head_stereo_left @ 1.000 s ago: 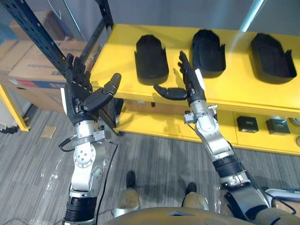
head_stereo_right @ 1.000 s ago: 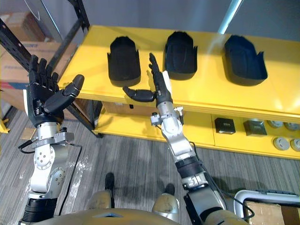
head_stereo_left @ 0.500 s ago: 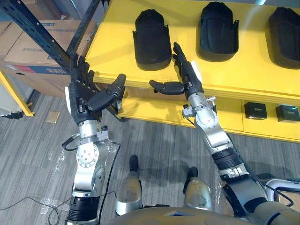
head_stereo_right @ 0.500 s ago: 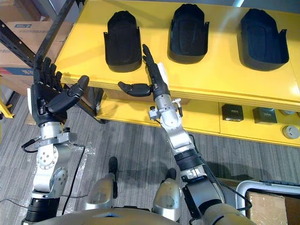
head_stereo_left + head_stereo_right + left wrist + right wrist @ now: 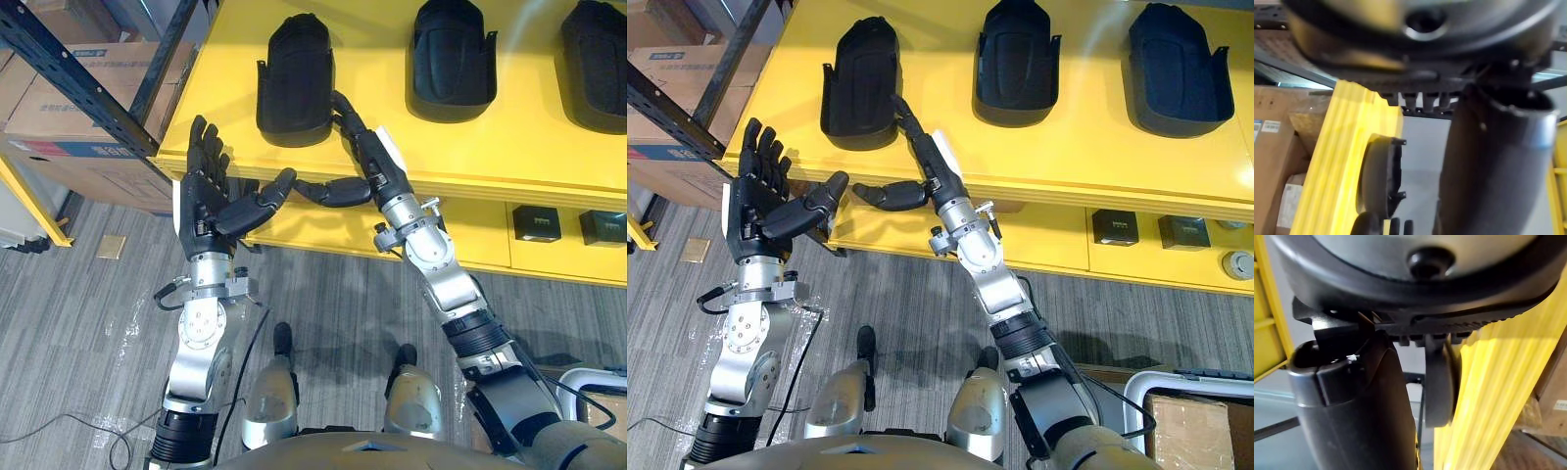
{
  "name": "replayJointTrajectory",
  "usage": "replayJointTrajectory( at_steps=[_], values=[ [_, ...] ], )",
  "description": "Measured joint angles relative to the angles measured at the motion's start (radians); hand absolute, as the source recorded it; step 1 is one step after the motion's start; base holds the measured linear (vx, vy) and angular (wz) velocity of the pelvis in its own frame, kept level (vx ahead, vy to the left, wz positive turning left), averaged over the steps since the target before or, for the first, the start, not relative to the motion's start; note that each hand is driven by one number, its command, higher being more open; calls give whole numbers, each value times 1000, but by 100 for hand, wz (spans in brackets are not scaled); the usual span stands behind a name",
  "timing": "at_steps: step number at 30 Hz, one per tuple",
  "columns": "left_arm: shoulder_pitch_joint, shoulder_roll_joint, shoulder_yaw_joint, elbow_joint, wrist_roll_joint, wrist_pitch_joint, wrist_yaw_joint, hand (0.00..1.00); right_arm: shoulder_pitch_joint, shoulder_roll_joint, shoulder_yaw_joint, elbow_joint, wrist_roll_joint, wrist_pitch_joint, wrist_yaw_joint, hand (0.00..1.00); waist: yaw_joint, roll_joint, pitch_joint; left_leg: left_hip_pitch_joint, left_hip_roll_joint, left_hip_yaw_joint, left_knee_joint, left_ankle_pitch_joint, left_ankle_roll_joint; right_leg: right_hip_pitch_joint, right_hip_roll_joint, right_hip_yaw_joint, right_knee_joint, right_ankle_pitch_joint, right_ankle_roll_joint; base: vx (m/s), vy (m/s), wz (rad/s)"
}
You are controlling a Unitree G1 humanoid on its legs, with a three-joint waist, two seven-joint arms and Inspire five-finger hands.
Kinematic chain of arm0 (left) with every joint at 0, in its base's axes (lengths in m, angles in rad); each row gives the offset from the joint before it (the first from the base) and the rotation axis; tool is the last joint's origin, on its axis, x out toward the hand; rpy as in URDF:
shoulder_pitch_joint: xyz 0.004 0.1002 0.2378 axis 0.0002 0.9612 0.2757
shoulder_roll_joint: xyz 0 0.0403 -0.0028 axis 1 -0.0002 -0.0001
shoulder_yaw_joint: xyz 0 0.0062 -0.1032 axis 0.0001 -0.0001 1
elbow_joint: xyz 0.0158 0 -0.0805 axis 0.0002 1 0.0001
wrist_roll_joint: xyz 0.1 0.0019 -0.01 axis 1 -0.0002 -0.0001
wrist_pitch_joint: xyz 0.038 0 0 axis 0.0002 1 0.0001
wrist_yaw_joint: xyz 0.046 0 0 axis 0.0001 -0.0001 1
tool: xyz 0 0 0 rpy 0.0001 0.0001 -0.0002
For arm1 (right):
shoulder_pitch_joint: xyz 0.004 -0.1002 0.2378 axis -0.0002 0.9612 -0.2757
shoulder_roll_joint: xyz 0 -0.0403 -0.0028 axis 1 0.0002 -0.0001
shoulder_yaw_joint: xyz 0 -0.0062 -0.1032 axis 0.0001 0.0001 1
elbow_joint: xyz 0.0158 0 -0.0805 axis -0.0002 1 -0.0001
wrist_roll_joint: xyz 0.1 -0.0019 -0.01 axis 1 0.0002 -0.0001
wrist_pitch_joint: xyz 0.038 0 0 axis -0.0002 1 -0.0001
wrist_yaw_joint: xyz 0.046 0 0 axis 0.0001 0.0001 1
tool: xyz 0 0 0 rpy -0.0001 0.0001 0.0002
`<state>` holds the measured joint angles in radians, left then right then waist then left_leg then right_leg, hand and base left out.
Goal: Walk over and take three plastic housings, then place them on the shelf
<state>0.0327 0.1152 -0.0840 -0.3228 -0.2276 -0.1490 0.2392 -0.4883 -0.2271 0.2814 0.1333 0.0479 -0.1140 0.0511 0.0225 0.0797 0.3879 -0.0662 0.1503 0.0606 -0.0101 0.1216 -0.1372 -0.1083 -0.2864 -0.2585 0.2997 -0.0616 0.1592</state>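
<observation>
While left hand (image 5: pixel 208 204) hangs spread, right hand (image 5: pixel 377 166) flat, seemingly touching leftmost housing (image 5: pixel 294 73).

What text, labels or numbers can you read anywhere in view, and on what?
Brown cardboard box, sticker and blue-red strip: print too small to read.
Small black boxes on the lower yellow shelf: pale marks, too blurred to read.
Three black plastic housings: no text visible.

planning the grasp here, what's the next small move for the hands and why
Probably nudge the leftmost housing left with the right hand: the right hand lies by its right edge, the left hand's fingers reach over the yellow shelf edge, and neither holds anything.
</observation>
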Motion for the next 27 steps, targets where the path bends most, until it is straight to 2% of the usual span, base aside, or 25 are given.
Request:
replayJointTrajectory(
  at_steps=[8, 12, 16, 18, 22, 25, 27],
  values=[
    [5, 0, -17, 16, 4, 6, 4, 100, 0, 10, 6, -60, -36, 0, -14, 100, 1, 12, 23, 1, -3, 0, 7, -5, 2, 0, -7, -2, 18, -14, 5, -27, -6, 1],
    [11, 1, -38, 30, 44, 21, 20, 100, -1, 10, 5, -61, -78, -1, -74, 100, 1, 14, 25, 1, -4, 0, 7, -5, 2, 0, -8, -2, 19, -13, 4, 0, 0, 0],
    [10, 2, -35, 43, 138, 28, 78, 100, 4, 5, -27, -96, -177, -5, -187, 100, -1, 14, 25, 2, -4, 2, 7, -4, 2, -9, -9, 3, 32, -14, 6, 1, -4, -2],
    [10, 5, -27, 43, 193, 38, 109, 100, 32, 0, -71, -171, -202, -35, -234, 100, 0, 14, 25, 4, -4, 11, 7, -4, 2, -11, -9, 11, 32, -13, 7, 6, -9, -8],
    [7, 23, 31, 43, 255, 66, 176, 100, 169, -15, -208, -394, -201, -193, -319, 100, -21, 14, 25, 11, -4, 28, 7, -5, 1, -13, -9, 22, 29, -13, 7, 3, -2, -7],
    [5, 25, 85, 42, 279, 70, 241, 100, 291, -14, -306, -481, -201, -258, -376, 100, -35, 14, 25, 28, -2, 57, 8, -17, 0, -17, -5, 50, 26, -13, 8, -18, 1, -25],
    [3, 29, 108, 42, 312, 90, 283, 100, 366, -13, -344, -498, -201, -270, -402, 100, -52, 14, 25, 31, -1, 77, 8, -27, 0, -23, -1, 68, 10, -12, 8, -39, 15, -32]
  ],
)
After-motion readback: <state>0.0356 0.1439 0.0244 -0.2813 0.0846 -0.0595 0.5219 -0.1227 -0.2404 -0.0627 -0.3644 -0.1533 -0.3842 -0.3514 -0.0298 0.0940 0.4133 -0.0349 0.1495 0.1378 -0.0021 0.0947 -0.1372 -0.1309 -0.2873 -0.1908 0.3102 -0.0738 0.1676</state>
